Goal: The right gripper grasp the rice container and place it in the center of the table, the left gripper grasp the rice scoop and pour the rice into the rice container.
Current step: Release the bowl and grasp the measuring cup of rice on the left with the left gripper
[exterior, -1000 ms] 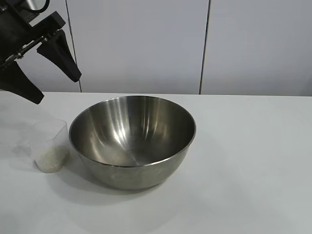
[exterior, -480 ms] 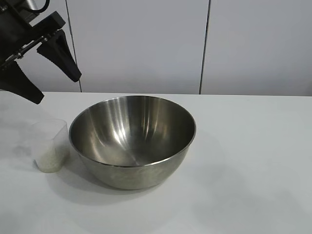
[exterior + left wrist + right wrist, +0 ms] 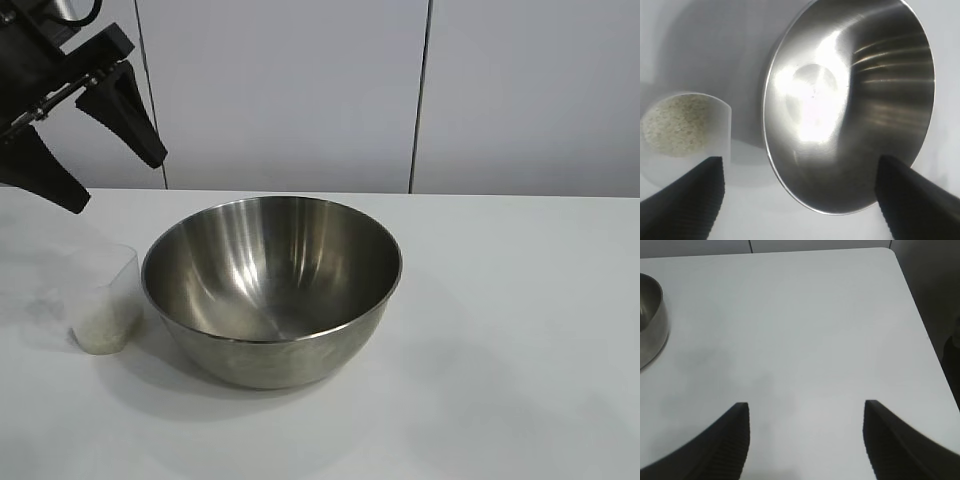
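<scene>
Bowl point(image 3: 272, 288) sits about mid-worktop point(image 3: 520, 330), empty and shining, mouth up, so the container half of the job looks done to me. Cup point(image 3: 104, 300) stands upright just beside its rim on my left side, close but, as far as I can tell, not touching, with rice point(image 3: 674, 124) lying in its bottom. That closeness suits the pour: a short lift and a tilt over the rim should do it.

My left fingers point(image 3: 72, 142) hang up in the air above and behind the cup, spread wide, holding nothing. From my left wrist I look straight down between them: cup near one tip, bowl filling the gap toward the other. I am angled downward, which I judge to be the line-up for coming down around the cup.

My right fingers point(image 3: 805, 437) are out of the front view altogether; from the right wrist I see them spread over bare worktop, empty, with just the bowl's side at the edge of the view, well apart from me. I read that as the right arm standing clear so the left has room.

Next step as I judge it: drop the left fingers around the cup walls. The cup is thin clear plastic and tapered, so a slip or a squeeze that tips it could spill grains beside the bowl
</scene>
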Motion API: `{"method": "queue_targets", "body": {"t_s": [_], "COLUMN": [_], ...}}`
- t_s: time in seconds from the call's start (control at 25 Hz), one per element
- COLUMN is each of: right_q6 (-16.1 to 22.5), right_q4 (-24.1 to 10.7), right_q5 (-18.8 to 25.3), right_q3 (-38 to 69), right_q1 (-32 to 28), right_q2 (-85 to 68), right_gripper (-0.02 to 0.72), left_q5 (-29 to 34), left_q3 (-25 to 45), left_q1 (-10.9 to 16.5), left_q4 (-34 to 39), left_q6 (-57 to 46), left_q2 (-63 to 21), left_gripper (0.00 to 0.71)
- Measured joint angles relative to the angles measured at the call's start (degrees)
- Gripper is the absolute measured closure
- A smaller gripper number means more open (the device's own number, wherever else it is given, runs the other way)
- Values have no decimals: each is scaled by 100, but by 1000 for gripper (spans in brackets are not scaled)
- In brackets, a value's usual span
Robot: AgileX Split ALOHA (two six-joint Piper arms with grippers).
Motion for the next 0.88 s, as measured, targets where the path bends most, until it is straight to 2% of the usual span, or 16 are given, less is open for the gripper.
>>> {"method": "queue_targets", "body": {"t_s": [0.28,0.44,0.56,0.68,0.88], "right_q6": [0,0,0,0,0], "right_q4": [0,0,0,0,0], "right_q5": [0,-11,-11,-11,-12], "right_q3": [0,0,0,0,0], "right_q1": [0,0,0,0,0], "right_q2": [0,0,0,0,0], "right_gripper": [252,252,252,252,252], "left_q5": [-31,-439,-953,-1801,-3146], "left_q3": [0,0,0,59,761], "left_q1": [0,0,-14,-70,-94], "left_q4": [0,0,-6,-6,-81], "left_q6": [0,0,241,823,1412], "left_q2": [0,0,0,-165,-985], "left_gripper": [115,115,119,150,191]}}
